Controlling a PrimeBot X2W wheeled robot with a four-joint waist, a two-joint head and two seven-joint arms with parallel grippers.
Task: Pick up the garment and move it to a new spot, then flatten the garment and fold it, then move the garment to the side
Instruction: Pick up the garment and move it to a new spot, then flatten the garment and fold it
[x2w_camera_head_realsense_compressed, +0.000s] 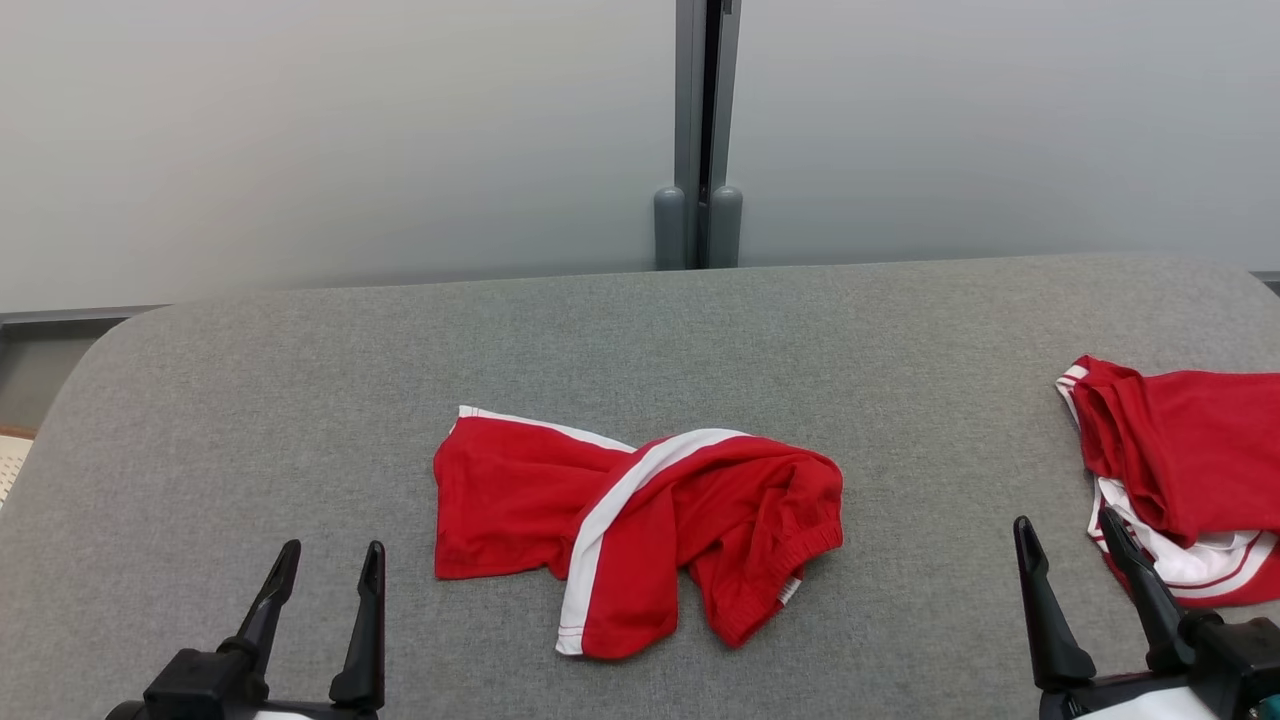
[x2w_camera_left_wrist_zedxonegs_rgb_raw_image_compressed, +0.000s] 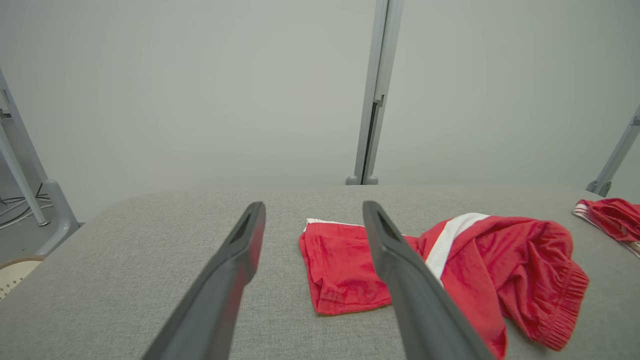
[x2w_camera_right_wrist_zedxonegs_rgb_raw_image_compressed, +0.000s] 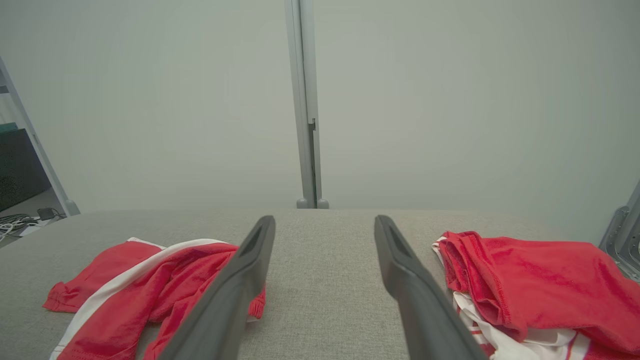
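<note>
**Red shorts crumpled mid-worktop, both hands open**

Item: red knit shorts with a white side stripe (x2w_camera_head_realsense_compressed: 640, 530), lying at the centre of the grey fabric-covered worktop (x2w_camera_head_realsense_compressed: 300, 400).

Long axis: left–right across the head view.
- One leg lies flat on the left, its hem facing left.
- The right part is bunched, with the gathered elastic waistband at its near-right edge.
- The white stripe crosses diagonally from far right to near left and ends at a hem nearest the robot.

Left hand (x2w_camera_head_realsense_compressed: 332, 548): near edge, left of the shorts and apart from them, fingers spread, empty.

Right hand (x2w_camera_head_realsense_compressed: 1065, 520): near edge, well right of the shorts, fingers spread, empty. It sits just beside a second red garment with white trim (x2w_camera_head_realsense_compressed: 1180, 450) at the right edge. It is not in contact with that garment.
</note>
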